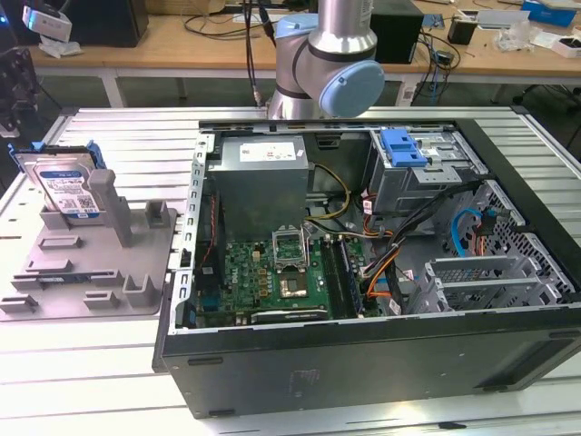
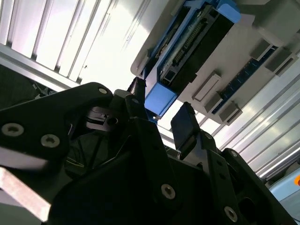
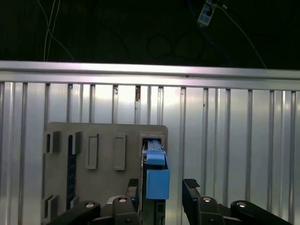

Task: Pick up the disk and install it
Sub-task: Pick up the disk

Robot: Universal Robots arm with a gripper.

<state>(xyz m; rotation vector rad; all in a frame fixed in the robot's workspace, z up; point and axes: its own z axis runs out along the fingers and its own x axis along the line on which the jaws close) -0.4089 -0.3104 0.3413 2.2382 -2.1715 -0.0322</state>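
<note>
At the exterior view's left, the flat silver metal disk in its blue plastic carrier (image 1: 68,186) stands upright in a grey plastic holder (image 1: 100,272) on the ribbed aluminium surface (image 1: 118,136), beside an open black computer case (image 1: 363,363). In the first wrist view, my black claw (image 3: 162,183) is released, its fingers either side of the disk's blue edge.

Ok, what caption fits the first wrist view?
Open gripper hovers at the blue-framed disk, standing on edge in its grey holder.
</note>
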